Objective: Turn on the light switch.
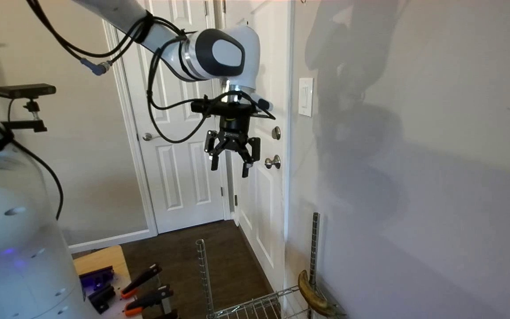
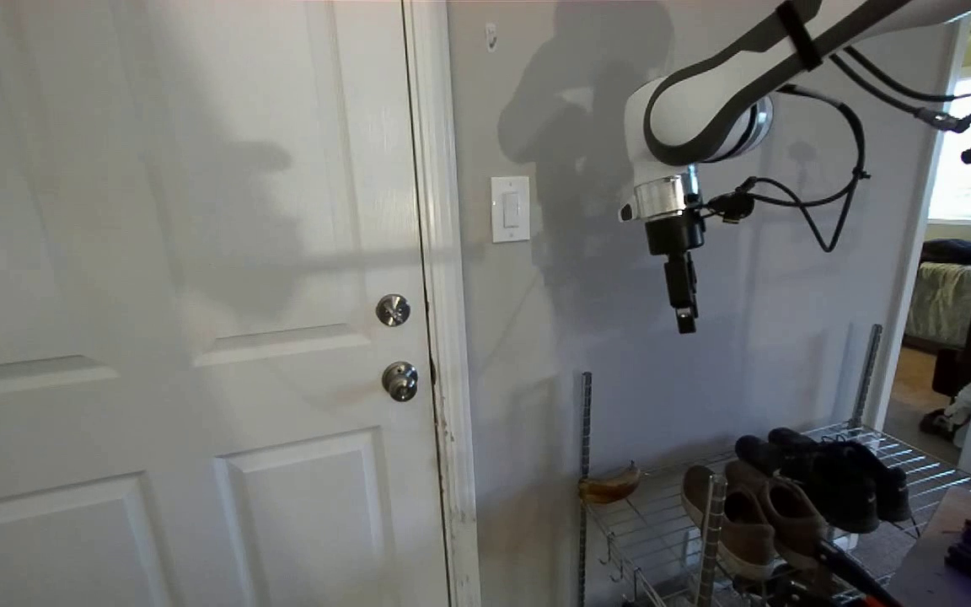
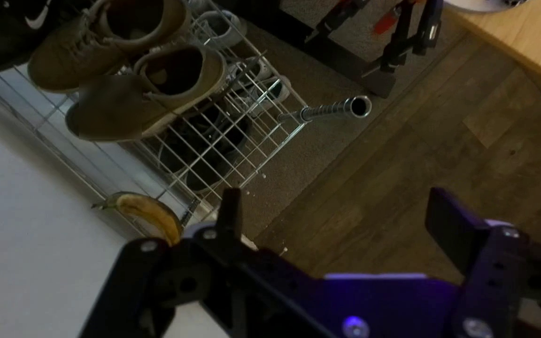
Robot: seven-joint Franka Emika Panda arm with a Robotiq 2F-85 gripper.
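Observation:
The light switch (image 1: 306, 96) is a white upright plate with a rocker, mounted on the pale wall right of the white door frame. It also shows in an exterior view (image 2: 510, 209). Whether the rocker is up or down is hard to tell. My gripper (image 1: 229, 167) points down with its two black fingers spread and nothing between them. It is apart from the wall and its fingertips are lower than the switch plate. In an exterior view the gripper (image 2: 685, 322) appears edge-on, right of the switch. In the wrist view the gripper (image 3: 334, 199) is open over dark floor; the switch is out of view.
A white door with a round knob (image 2: 399, 381) and a deadbolt (image 2: 393, 310) is beside the switch. Below stands a wire shelf (image 3: 294, 134) with upright posts, shoes (image 2: 789, 514) and a banana (image 2: 610, 486). Orange-tipped clamps (image 1: 148, 299) sit near the robot's base.

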